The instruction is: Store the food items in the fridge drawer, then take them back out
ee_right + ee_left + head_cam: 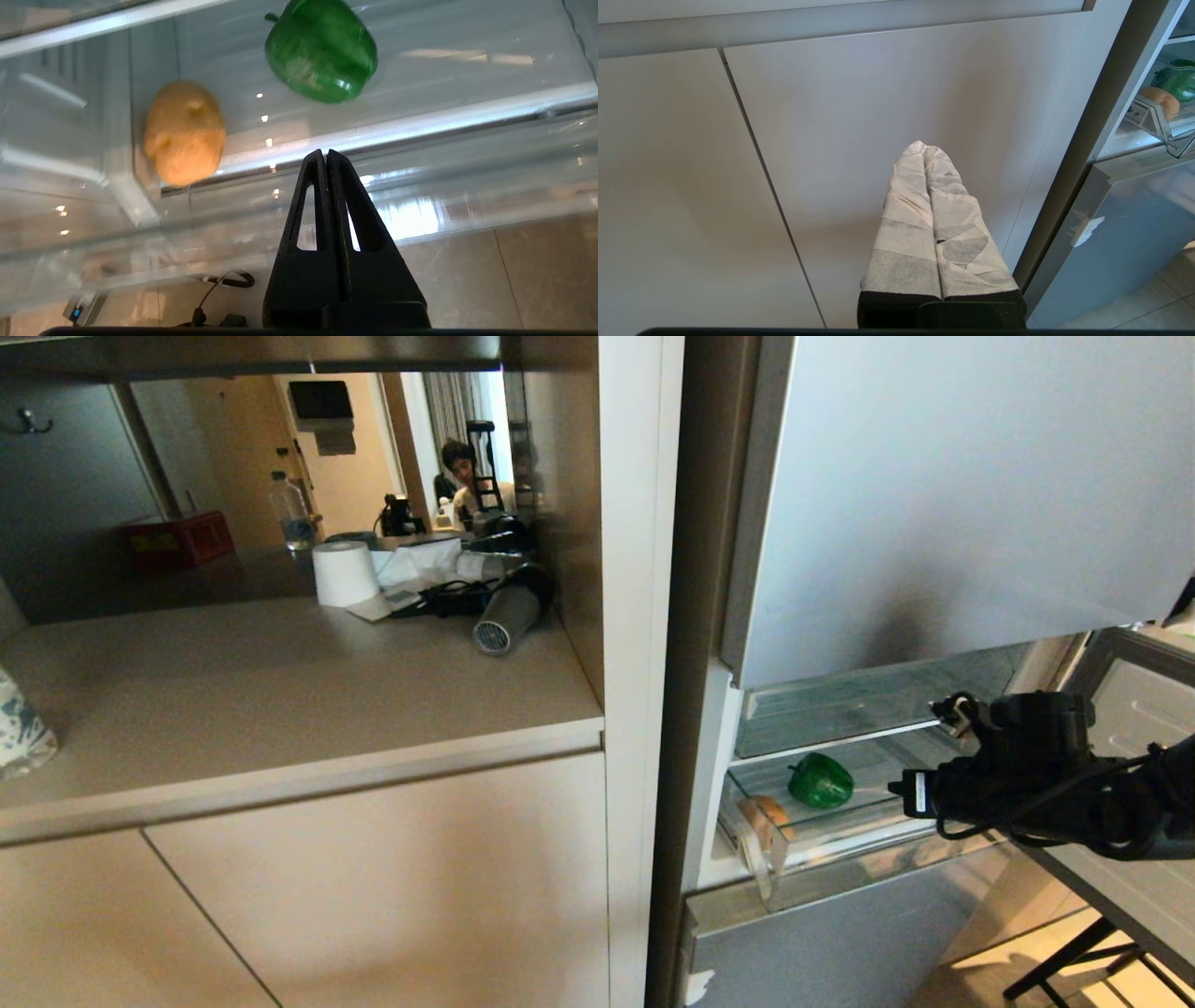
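Jaws of right gripper (pixel 326 156) pressed together, empty — just before fridge drawer (pixel 420 186); left gripper (pixel 924 149) likewise closed, empty.

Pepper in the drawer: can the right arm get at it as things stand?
Probably yes. The drawer is pulled out, nothing covers the pepper, and the right gripper is just short of it, though its jaws are shut.

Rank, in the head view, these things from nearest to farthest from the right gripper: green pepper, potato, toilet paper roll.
1. Green pepper, in the drawer, just left of the right gripper.
2. Potato, at the drawer's left end.
3. Toilet paper roll, far left on the counter.
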Robot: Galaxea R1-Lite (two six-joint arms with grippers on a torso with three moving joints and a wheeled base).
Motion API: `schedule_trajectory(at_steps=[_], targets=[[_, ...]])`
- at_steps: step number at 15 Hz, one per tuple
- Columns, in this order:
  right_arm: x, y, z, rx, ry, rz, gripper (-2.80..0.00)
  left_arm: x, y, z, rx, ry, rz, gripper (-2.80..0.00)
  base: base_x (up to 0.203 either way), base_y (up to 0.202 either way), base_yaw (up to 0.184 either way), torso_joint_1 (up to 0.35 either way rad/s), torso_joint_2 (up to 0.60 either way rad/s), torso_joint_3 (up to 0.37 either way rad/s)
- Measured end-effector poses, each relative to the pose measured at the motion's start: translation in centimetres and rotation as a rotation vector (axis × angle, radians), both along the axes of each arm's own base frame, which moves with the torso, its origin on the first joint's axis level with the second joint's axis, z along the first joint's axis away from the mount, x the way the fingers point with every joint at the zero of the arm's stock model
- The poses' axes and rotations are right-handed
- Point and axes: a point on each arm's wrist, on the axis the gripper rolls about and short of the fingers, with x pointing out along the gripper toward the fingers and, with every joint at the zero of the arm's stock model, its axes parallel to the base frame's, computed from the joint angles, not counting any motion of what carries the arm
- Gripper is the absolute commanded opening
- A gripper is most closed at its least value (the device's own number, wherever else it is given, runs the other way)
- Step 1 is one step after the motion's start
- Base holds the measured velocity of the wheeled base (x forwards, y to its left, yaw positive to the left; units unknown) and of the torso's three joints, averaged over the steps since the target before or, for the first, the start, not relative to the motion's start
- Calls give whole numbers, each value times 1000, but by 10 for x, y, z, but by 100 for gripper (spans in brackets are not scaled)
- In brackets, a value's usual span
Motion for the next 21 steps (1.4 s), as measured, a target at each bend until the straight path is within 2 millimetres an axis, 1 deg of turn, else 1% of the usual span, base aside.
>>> schedule_trajectory(at_steps=[4,7,10,16,21], targets=[[19,-4,8,-7,9,-3,-280,0,0,0,0,0,0,-280,0,0,0,0,0,0],[24,-7,7,-8,20,-9,-280,0,0,0,0,0,0,-280,0,0,0,0,0,0],[27,-7,2,-5,27,-13,-280,0,0,0,0,0,0,-280,0,0,0,0,0,0],[23,-7,-6,-11,57,-12,-280,0,0,0,0,0,0,-280,0,0,0,0,0,0],[7,-7,-17,-75,130,-11,-280,0,0,0,0,0,0,-280,0,0,0,0,0,0]])
